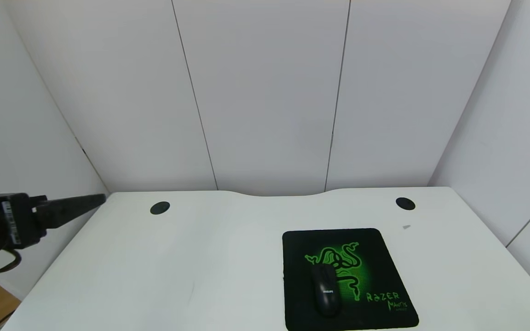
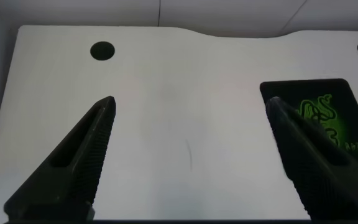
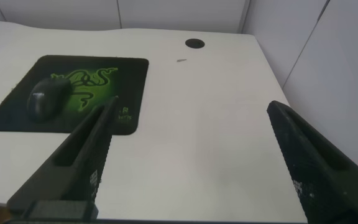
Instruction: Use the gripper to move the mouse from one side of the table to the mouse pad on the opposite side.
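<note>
Glossy black oval mouse (image 1: 325, 291) with tiny white lettering, resting on the square black mat with green snake emblem (image 1: 380, 257), on the near half, far from any fingers. Left gripper (image 2: 188, 112) raised off the left edge of the smooth white table (image 1: 200, 257), ribbed black fingers (image 2: 86, 149) spread wide, holding nothing. Right gripper (image 3: 188, 115) raised over the table's right side, just as wide and empty, mouse well apart.
</note>
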You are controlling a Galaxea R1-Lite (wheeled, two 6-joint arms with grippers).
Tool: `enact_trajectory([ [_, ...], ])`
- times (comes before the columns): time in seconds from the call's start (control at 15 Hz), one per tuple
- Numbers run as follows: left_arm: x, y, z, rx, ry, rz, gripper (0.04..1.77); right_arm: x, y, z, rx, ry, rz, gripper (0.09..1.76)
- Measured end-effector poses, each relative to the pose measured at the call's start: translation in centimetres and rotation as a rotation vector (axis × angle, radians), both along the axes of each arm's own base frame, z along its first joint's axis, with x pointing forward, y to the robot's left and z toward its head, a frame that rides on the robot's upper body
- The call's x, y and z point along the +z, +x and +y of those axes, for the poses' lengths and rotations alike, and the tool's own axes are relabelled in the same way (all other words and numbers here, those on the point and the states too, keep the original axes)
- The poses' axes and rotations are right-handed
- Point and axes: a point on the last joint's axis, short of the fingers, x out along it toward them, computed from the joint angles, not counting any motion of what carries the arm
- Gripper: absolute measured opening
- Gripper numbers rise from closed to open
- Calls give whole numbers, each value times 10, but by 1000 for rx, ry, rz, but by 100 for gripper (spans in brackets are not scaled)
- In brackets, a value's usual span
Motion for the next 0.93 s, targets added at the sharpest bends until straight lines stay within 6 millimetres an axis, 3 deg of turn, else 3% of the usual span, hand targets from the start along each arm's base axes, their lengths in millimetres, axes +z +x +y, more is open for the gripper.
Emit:
enact_trajectory([
  [0.53,8,-105,-4,-29,72,-182,172,0,0,0,0,0,0,171],
  [0.93,0,-162,-5,-25,81,-309,172,0,0,0,0,0,0,171],
])
